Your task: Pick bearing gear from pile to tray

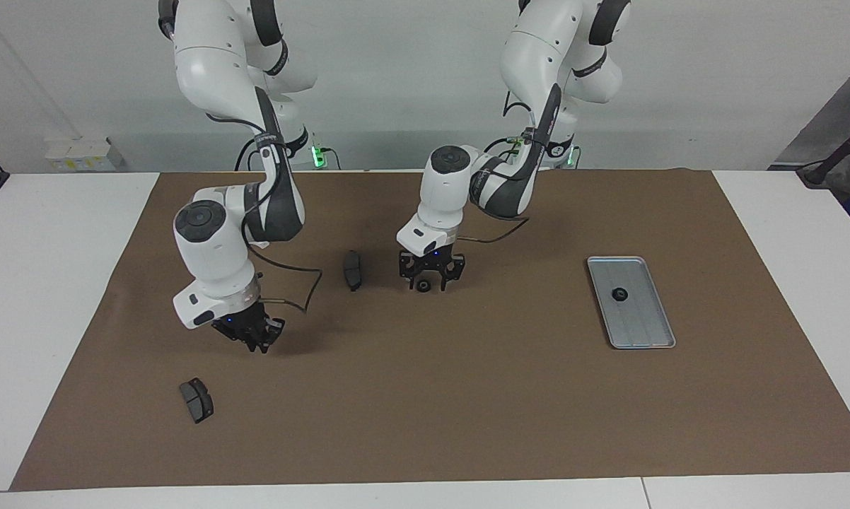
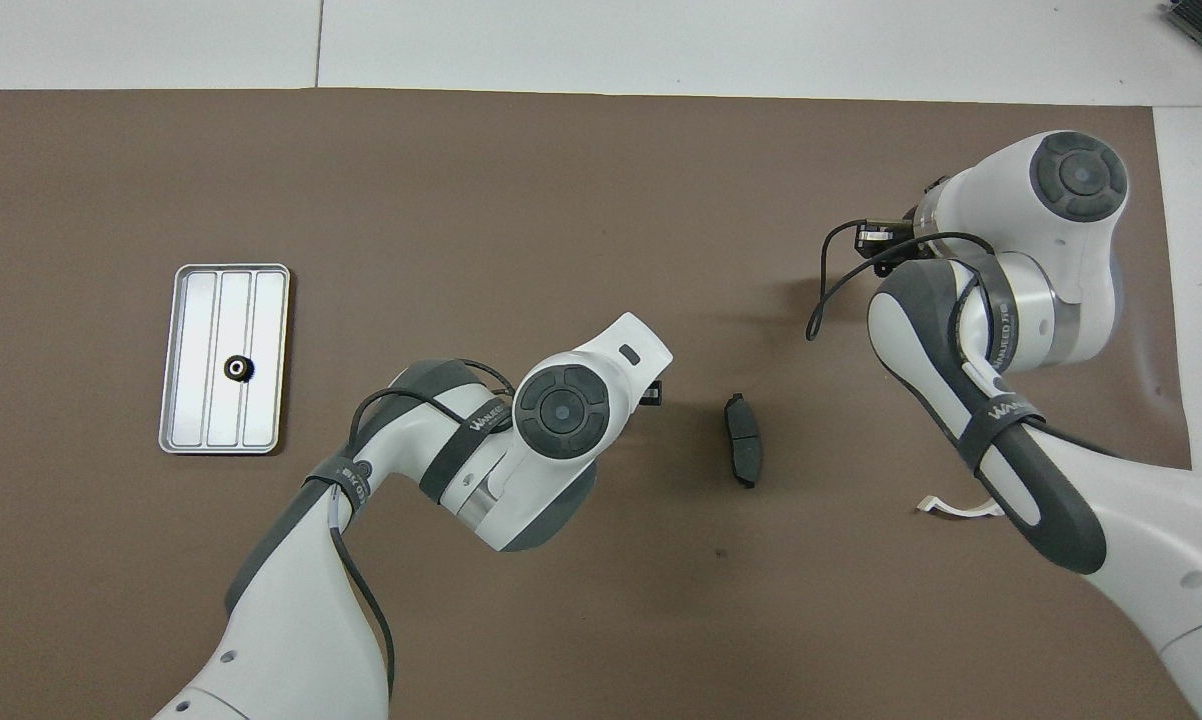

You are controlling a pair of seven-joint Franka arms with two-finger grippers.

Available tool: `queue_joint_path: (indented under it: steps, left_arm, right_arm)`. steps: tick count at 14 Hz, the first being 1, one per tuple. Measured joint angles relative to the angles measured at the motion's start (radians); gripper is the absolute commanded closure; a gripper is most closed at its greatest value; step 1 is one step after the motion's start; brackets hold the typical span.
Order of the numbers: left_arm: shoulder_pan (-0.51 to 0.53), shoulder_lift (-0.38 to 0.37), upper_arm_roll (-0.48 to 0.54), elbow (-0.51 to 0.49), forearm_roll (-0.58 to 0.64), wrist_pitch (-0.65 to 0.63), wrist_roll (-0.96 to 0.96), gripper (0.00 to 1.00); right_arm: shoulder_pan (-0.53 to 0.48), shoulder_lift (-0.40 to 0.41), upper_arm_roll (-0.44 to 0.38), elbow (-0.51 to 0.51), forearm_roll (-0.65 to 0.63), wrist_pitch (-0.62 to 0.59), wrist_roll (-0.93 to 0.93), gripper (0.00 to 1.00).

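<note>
You can see the small black ring gear (image 1: pixel 422 285) on the brown worktop (image 1: pixel 467 396) between the left gripper's (image 1: pixel 430 281) half-closed fingers; gripping it? You cannot tell. From above, the arm hides it. The right gripper (image 1: pixel 259 343) hangs clenched shut.

Light was bright, even, diffuse from above in both views. Soft, faint shadows lay on the mat (image 1: pixel 467 396) under the left claw (image 1: pixel 431 277) and right claw (image 1: pixel 255 338). Mild sheen showed on the tray (image 2: pixel 187 360) and the white arm shells. Focus was sharp throughout, no motion blur. Slight wide-angle bending at the edges of the facing view.
</note>
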Motion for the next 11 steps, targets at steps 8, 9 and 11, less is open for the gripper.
queue_joint_path:
  steps: [8, 9, 11]
  left_arm:
    - [-0.022, 0.014, 0.001, -0.002, 0.0, -0.01, 0.0, 0.51]
    - [-0.022, 0.016, 0.001, -0.002, 0.0, -0.01, 0.0, 0.53]
    - [-0.022, 0.016, 0.001, -0.006, 0.001, -0.01, 0.001, 0.58]
  right_arm:
    - [0.017, -0.106, 0.002, -0.003, 0.04, -0.134, 0.0, 1.0]
    - [0.023, -0.107, 0.002, -0.003, 0.042, -0.134, 0.0, 1.0]
    - [0.029, -0.107, 0.002, -0.006, 0.043, -0.134, 0.0, 1.0]
